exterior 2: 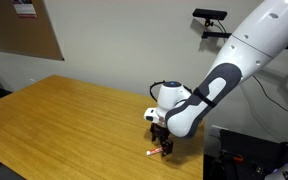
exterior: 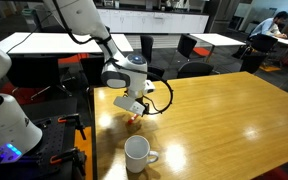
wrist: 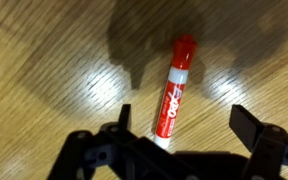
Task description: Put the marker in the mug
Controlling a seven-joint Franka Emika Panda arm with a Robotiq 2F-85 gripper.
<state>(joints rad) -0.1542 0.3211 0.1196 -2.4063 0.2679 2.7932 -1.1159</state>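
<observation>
1. The thin red marker with its whitish part (wrist: pixel 173 95) lies flat on the light brown wooden desk (wrist: pixel 44 70). In my wrist view, its red cap points away from the camera.
2. My black pincer (wrist: pixel 184 120) hangs over the marker, spread wide. One dark finger (wrist: pixel 124 118) stands on each side of it, and neither touches it.
3. In both exterior views the pincer sits low over the desk, with a bit of red showing just beneath it.
4. The plain white round ceramic mug (exterior: pixel 136 153) stands upright in an exterior view. It is near the marker but clear of it, and its loop handle points to the picture's right.
</observation>
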